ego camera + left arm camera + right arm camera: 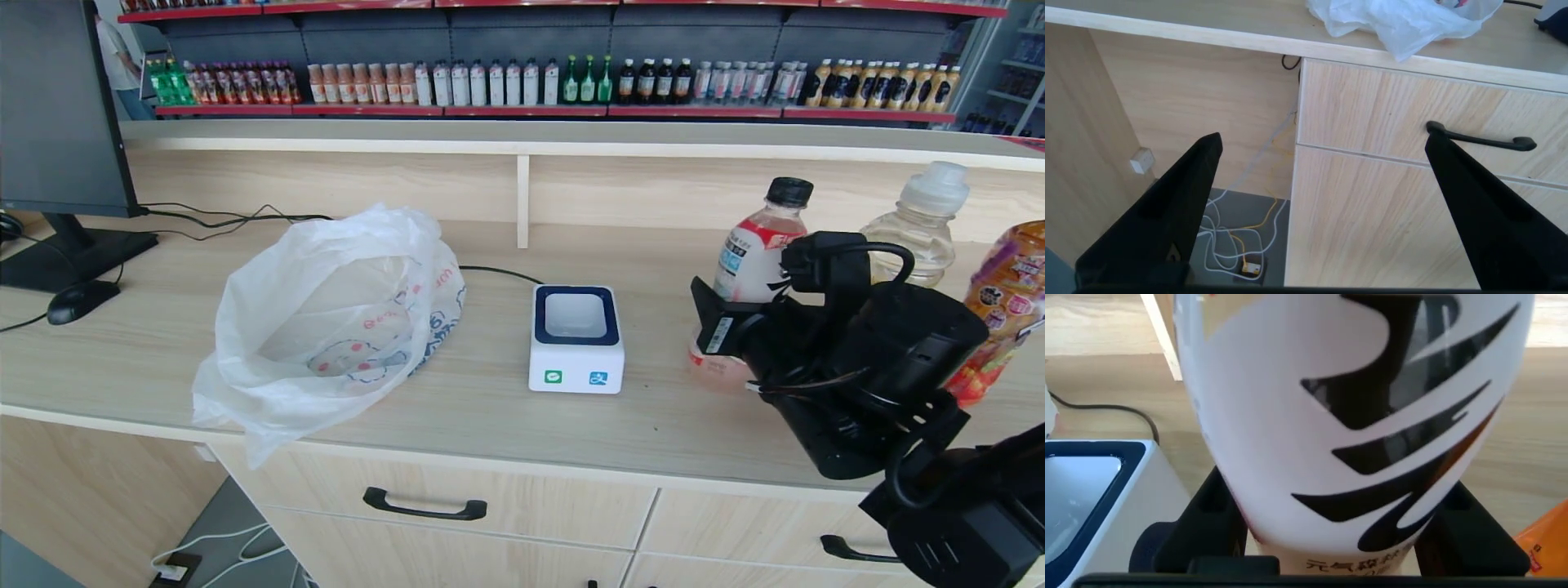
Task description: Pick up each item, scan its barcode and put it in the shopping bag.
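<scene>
Right gripper [722, 331] clamps black-capped clear plastic bottle of pink drink [759, 245], upright on pale wooden counter [457, 408] near white box scanner [576, 339]; left gripper [1321, 139] spread wide before wooden drawer [1388, 114].

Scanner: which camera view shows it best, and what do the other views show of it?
The head view: the whole scanner sits on the counter, window up. The right wrist view catches one corner beside the gripped bottle. The left wrist view faces the drawers.
</scene>
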`<state>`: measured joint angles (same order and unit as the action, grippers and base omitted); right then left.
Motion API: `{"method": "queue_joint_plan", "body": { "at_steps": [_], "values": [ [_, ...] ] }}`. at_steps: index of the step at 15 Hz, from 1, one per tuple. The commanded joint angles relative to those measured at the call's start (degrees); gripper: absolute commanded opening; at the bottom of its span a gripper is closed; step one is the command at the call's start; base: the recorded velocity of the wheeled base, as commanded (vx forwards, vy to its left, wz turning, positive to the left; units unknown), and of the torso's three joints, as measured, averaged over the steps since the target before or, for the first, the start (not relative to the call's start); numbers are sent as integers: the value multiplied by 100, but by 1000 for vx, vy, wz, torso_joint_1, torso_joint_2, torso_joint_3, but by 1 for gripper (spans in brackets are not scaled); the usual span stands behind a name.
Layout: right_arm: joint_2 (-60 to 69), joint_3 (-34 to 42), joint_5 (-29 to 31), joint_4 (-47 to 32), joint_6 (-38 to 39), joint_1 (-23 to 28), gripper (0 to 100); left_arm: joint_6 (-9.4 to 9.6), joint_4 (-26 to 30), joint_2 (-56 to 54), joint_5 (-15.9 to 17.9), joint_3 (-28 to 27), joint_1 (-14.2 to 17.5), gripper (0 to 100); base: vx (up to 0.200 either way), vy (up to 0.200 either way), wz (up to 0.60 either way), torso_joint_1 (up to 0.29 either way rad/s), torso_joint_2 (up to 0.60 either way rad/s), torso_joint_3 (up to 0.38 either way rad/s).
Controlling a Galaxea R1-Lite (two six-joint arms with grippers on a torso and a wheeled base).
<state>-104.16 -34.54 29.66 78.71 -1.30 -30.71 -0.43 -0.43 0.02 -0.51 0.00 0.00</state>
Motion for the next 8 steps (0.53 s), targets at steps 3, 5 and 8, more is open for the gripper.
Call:
{"method": "queue_joint_plan", "body": {
  "at_steps": [3,5,8],
  "values": [
    [431,193,-66,21,-10,-84,0,-1,-1,6,-2,0,0,100,0,0,0,0,0,0],
    [625,307,-74,21,-10,-84,0,-1,-1,6,7,0,0,100,0,0,0,0,0,0],
    [897,527,-153,21,-28,-313,0,-1,-1,6,-2,0,0,100,0,0,0,0,0,0]
  ]
}}
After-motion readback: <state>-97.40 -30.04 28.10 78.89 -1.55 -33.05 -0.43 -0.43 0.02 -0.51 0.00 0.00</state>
